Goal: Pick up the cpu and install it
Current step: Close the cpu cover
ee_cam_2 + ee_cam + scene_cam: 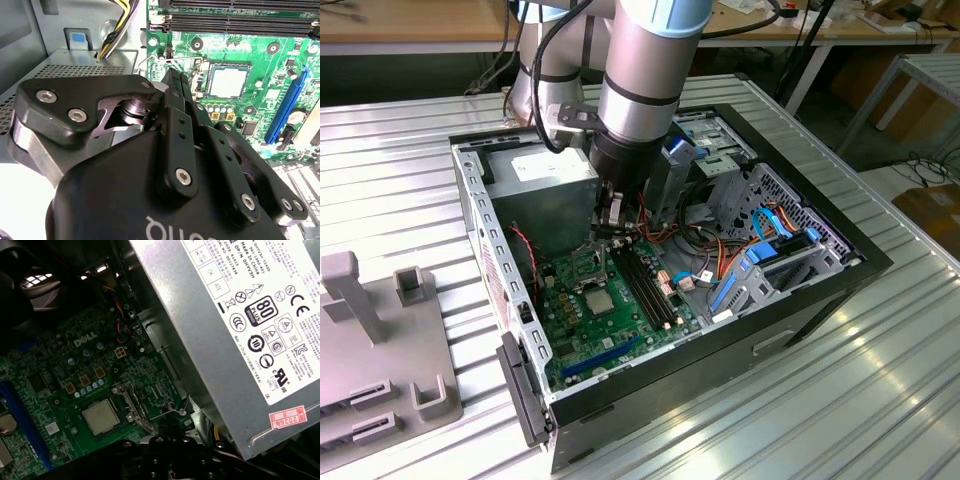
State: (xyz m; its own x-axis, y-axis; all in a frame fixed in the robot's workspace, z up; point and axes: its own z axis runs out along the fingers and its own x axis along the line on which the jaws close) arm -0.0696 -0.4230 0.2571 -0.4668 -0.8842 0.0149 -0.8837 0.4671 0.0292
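In the exterior view the arm reaches down into the open computer case [665,400]; the gripper [612,222] hangs over the motherboard [610,310], close to the wall of the grey power supply [545,195] at the case's far corner; the cpu [597,299] lies flat in its socket near the board's middle, beside the black memory slots [645,285]. In the second wrist view the fingers [176,100] are nearly closed and seem to pinch the socket's wire lever [170,61], just beside the cpu [228,81]. In the first wrist view the cpu [101,417] rests seated, the open retaining frame [131,405] alongside it. The chip appears placed already, so the locking stage seems in hand; whatever follows calls for care with that thin lever.
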